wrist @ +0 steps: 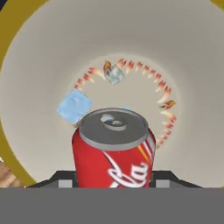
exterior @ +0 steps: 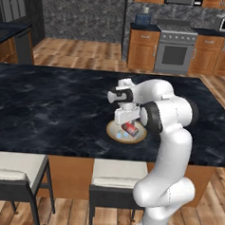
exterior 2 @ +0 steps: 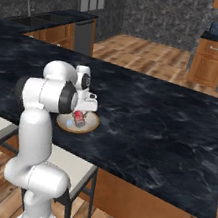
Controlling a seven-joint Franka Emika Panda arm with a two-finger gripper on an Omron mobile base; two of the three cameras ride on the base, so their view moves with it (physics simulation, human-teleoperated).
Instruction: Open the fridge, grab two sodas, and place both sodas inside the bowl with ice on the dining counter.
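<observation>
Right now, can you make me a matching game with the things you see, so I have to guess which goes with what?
Things:
1. soda can
2. bowl
3. ice cube
4. dining counter

Descriptions:
A. black with faint white veins
B. pale blue, lying in the bowl
C. red with a silver top, between the gripper fingers
D. round, tan rim, pale inside

Pairs: 1-C, 2-D, 3-B, 4-A

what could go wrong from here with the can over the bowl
The soda can sits between the fingers of the tool, low in the bowl. If released tilted, it might roll against the rim. The ice cubes under it could make it settle unevenly. The bowl sits near the dining counter edge, so a nudge might push it off.
</observation>
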